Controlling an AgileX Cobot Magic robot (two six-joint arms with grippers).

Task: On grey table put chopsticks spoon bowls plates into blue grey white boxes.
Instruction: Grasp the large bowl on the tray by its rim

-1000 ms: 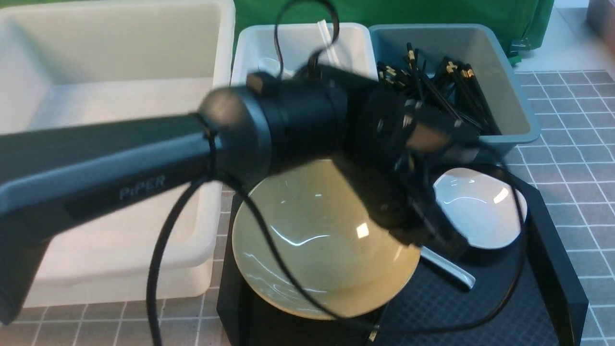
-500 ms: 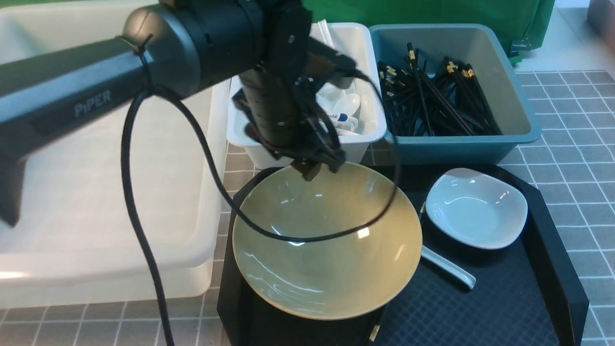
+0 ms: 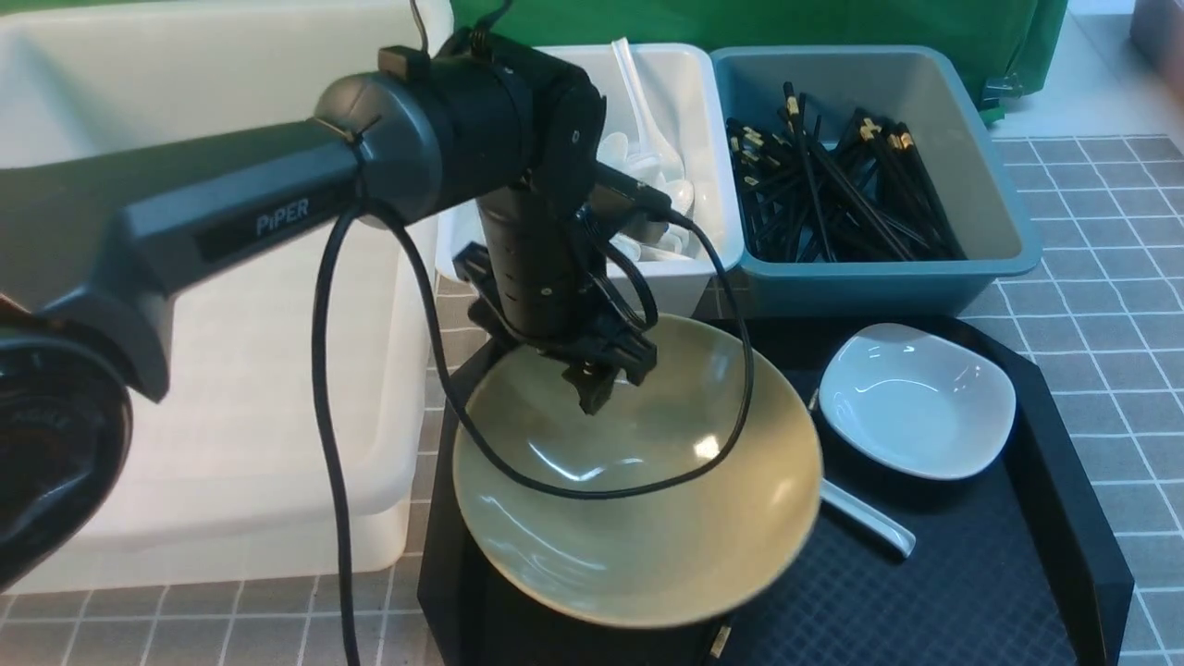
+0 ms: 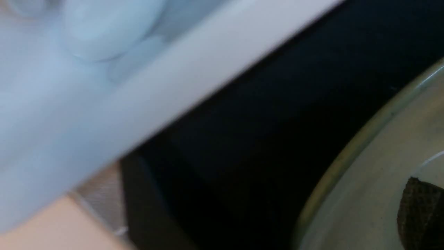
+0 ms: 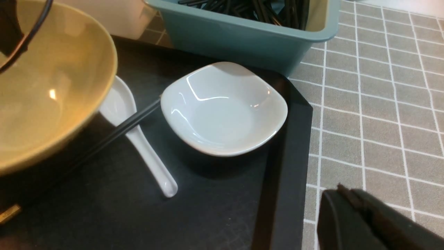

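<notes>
A wide yellow-green bowl sits on the black tray. My left gripper points down at the bowl's far rim, jaws open. One of its fingertips is inside the bowl, just past the rim. A small white square plate lies to the bowl's right. A white spoon and a black chopstick lie between them, partly under the bowl. My right gripper is shut and empty, over the grey table beside the tray's right edge.
The blue box behind the tray holds several black chopsticks. The small white box holds several white spoons. A large white box stands at the left. The left arm's cable hangs across the bowl.
My left arm swung left from above the tray's right part to the bowl's far rim, then came lower. The bowl has shifted slightly. The right gripper has not changed.
</notes>
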